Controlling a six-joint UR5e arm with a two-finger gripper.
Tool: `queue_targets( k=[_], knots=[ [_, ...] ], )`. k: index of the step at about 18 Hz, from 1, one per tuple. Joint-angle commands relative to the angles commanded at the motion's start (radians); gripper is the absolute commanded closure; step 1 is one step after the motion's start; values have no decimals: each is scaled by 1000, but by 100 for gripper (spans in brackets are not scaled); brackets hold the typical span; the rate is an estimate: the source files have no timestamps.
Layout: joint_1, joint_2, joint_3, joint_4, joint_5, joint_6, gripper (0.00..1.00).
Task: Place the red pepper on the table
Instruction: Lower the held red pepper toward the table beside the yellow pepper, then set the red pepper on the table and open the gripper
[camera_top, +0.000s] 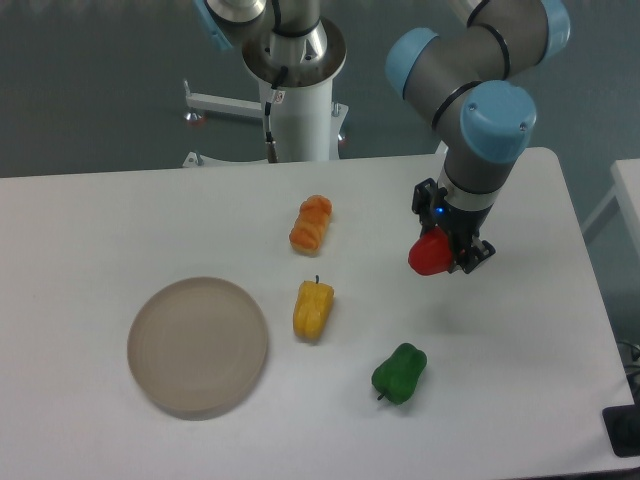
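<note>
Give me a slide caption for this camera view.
Gripper holds the red pepper above the white table, near three other peppers and a plate.

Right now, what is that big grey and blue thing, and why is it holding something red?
That is a robot arm. The picture comes from one camera looking down at a white table. At the end of the arm is a gripper, which is like a hand with two fingers. It is pinching a small red pepper and holding it above the table, ready to put it down. Lying on the table are an orange pepper, a yellow pepper and a green pepper. There is also a round beige plate with nothing on it. The white post at the back is a robot stand.
</note>
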Motion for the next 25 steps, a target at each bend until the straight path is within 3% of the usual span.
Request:
queue_targets(
  k=[9, 13, 19, 22, 25],
  knots=[
    [2, -12, 11, -2, -15, 0, 92],
    [-6, -57, 8, 23, -12, -15, 92],
    [-12, -57, -95, 70, -14, -8, 92],
    [-21, -54, -165, 142, -12, -24, 92],
    [-49, -63, -190, 189, -6, -37, 88]
  ],
)
